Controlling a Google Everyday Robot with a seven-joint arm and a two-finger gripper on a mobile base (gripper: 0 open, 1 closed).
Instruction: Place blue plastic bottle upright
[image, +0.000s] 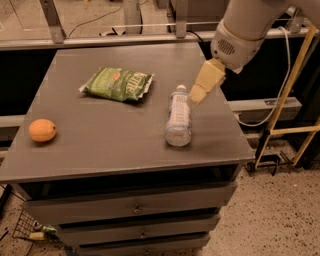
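Observation:
The blue plastic bottle (178, 117) lies on its side on the grey table (100, 140), right of centre, white cap pointing to the far side and base toward the front edge. My gripper (198, 91) hangs from the white arm at the upper right, its tan fingers pointing down-left, just right of the bottle's cap and well above the tabletop. It holds nothing.
A green snack bag (118, 84) lies flat at the table's far middle, left of the bottle. An orange (42, 130) sits near the left edge. Drawers are below the tabletop. A yellow frame (295, 100) and cables stand to the right of the table.

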